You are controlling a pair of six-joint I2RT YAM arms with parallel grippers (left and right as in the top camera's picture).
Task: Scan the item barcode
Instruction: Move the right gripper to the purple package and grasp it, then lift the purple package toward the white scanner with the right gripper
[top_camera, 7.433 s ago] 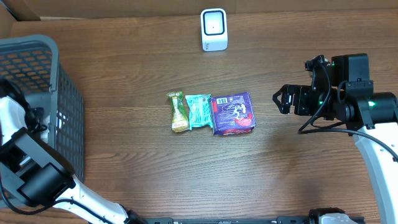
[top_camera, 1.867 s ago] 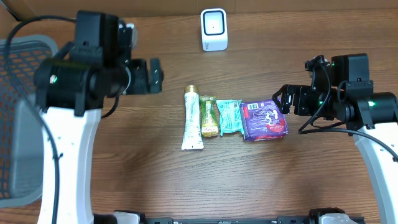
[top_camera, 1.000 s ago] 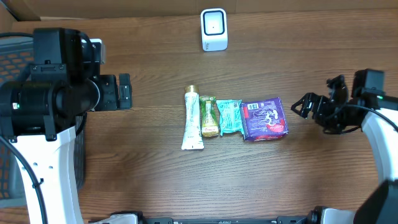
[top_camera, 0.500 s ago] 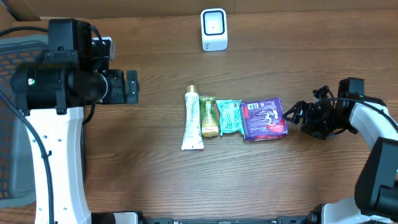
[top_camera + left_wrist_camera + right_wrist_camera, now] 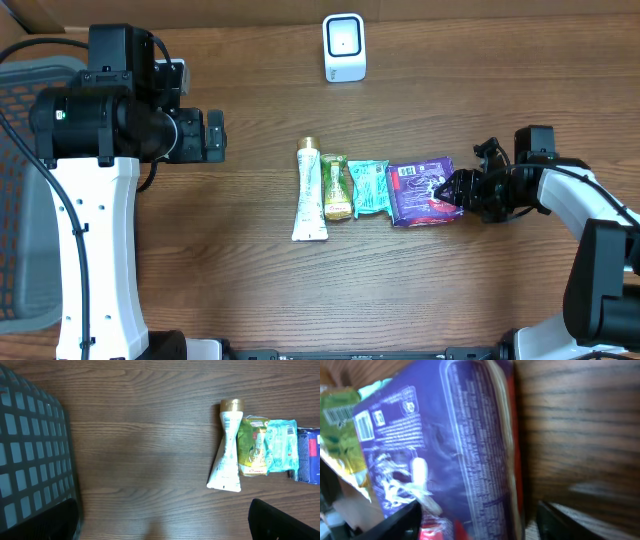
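Purple plastic snack packet (image 5: 418, 190) lies unlifted — right jaws straddle it unclamped, left jaws wide, empty; scanning not begun.

readable text: none | purple packet (image 5: 470, 460): print too blurred

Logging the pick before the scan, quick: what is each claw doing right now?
Left claw: open, holding nothing.
Right claw: open, jaws straddling the edge of the purple packet, not yet clamped.
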